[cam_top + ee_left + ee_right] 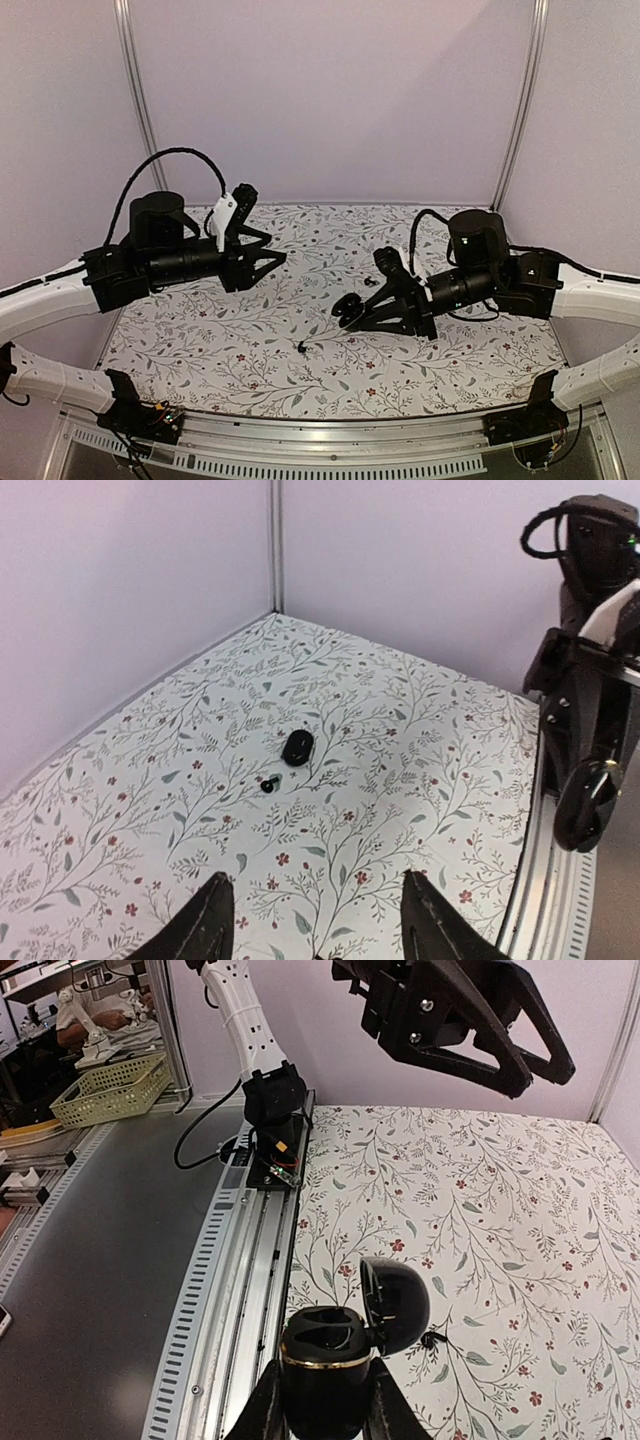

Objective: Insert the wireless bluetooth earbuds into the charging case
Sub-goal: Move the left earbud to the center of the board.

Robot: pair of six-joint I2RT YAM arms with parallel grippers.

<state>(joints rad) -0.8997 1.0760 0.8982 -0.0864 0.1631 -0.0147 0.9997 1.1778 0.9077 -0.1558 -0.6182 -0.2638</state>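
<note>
Right pincer (322, 1395) around open charging case (322, 1355), earbud (432, 1339) nearby on table (500, 1210)

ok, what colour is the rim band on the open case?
Gold band on the glossy black plastic charging case; right wrist view shows it best.

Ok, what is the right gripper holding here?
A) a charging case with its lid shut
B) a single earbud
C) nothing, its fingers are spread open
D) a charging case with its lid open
D: in the right wrist view the right gripper clamps the charging case, its lid hinged back, while an earbud lies on the table beside it.
</note>
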